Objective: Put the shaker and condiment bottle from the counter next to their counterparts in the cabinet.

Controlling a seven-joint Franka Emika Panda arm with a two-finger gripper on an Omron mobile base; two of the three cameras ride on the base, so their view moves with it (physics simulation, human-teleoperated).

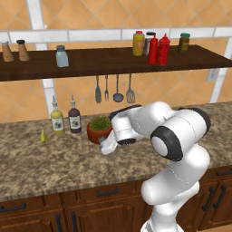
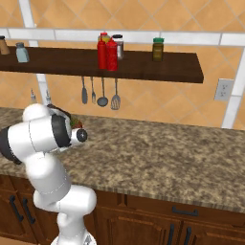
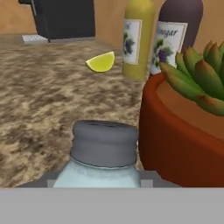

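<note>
The shaker point(image 3: 103, 151), pale blue-grey with a grey cap, stands on the counter point(image 1: 54, 167) right beside a potted plant. My gripper point(image 3: 101, 183) is low over the counter and shut on the shaker's body, and it shows by the pot point(image 1: 108, 146). Its counterpart shaker point(image 1: 62, 56) stands on the cabinet point(image 1: 104, 63) at the left. Two red squeeze bottles stand side by side on the cabinet. The stouter right one looks like the condiment bottle point(image 1: 164, 50), next to the slimmer red bottle point(image 1: 153, 50).
The terracotta plant pot point(image 3: 175, 144) nearly touches the shaker. Behind it stand a yellow oil bottle point(image 3: 138, 39) and a dark vinegar bottle point(image 3: 175, 39), with a lime wedge point(image 3: 101, 62) to their left. Utensils point(image 1: 113, 88) hang under the cabinet. Two wooden shakers point(image 1: 13, 50) stand at its left end.
</note>
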